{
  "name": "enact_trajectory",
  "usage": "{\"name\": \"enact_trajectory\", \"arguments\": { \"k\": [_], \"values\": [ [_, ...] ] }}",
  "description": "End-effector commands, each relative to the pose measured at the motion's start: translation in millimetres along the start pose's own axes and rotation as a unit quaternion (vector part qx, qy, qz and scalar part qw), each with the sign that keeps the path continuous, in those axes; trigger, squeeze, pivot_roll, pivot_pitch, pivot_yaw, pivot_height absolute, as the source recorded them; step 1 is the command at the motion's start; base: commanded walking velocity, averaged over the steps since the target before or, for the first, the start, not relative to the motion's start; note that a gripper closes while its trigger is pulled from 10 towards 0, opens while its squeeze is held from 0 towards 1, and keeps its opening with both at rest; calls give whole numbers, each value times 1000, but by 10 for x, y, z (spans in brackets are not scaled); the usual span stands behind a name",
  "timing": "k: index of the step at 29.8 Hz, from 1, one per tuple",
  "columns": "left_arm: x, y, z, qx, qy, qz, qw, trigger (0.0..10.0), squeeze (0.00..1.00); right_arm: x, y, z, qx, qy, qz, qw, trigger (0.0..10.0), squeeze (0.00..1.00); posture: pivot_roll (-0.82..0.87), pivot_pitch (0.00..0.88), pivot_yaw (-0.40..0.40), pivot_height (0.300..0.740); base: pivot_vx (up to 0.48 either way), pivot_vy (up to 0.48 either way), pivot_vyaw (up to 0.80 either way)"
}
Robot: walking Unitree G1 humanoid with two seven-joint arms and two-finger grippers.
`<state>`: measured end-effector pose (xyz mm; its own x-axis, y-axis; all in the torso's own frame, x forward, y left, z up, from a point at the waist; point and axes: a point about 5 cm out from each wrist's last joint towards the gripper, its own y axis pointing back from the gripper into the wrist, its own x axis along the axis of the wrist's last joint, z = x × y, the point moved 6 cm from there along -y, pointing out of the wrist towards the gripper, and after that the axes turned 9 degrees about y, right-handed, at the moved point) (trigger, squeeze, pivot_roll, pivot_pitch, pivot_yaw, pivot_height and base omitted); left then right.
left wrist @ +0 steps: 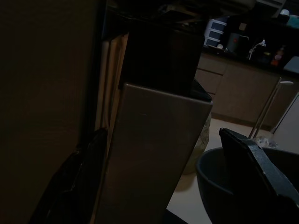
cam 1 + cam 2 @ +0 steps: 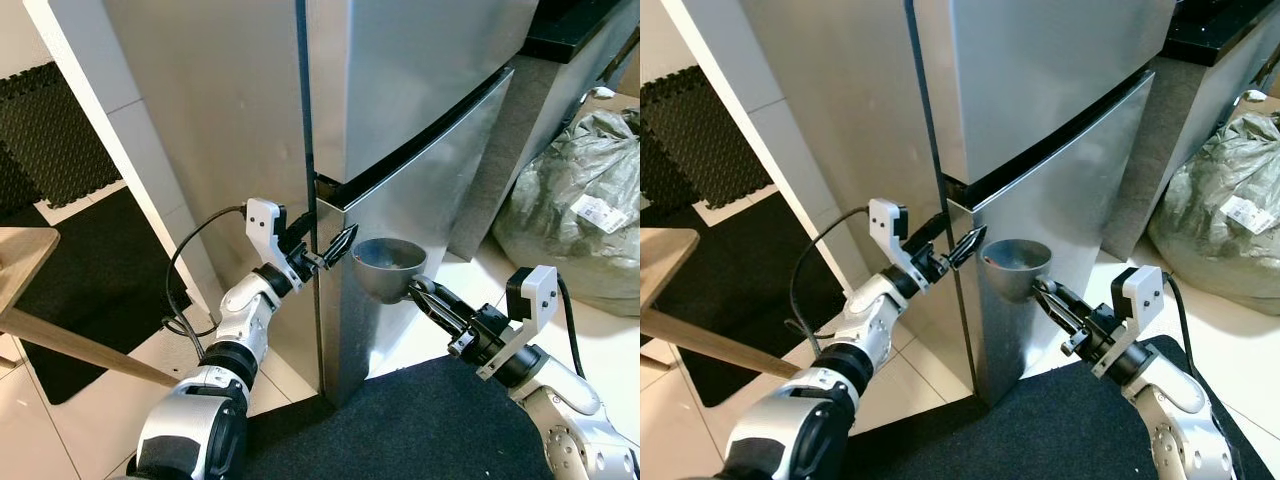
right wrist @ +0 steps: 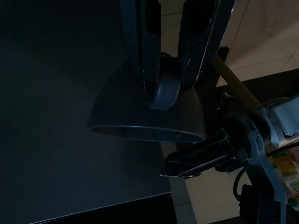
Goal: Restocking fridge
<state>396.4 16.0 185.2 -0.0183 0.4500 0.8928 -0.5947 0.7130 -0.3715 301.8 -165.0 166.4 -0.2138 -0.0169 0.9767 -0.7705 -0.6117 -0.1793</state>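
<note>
Left eye view: right gripper [image 2: 418, 292] fingers clamp a grey bowl [image 2: 388, 266] at the fridge [image 2: 420, 110] door, left gripper [image 2: 325, 250] fingers parted at the bowl's 9 o'clock.

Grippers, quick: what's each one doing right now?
Left gripper: open, fingers straddling the fridge door edge.
Right gripper: shut on the grey bowl.

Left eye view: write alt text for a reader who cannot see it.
The right gripper holds a grey bowl against the closed steel fridge, while the left gripper reaches its corner at the door seam.
</note>
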Motion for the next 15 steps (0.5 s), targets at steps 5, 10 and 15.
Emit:
{"name": "enact_trajectory", "arguments": {
  "k": [5, 10, 15],
  "values": [
    [-139, -172, 415, -98, -1, -24, 995, 10000, 0, 59, -21, -52, 9, -2, 11, 1000, 10000, 0, -183, 128, 104, 740, 0, 0, 0],
    [-133, -179, 425, -101, -2, -23, 995, 10000, 0, 63, -24, -48, 9, -1, 12, 1000, 10000, 0, -184, 125, 105, 740, 0, 0, 0],
    [-150, -188, 479, -111, 1, -24, 994, 10000, 0, 62, -26, -55, 10, -1, 12, 1000, 10000, 0, -184, 123, 107, 740, 0, 0, 0]
  ]
}}
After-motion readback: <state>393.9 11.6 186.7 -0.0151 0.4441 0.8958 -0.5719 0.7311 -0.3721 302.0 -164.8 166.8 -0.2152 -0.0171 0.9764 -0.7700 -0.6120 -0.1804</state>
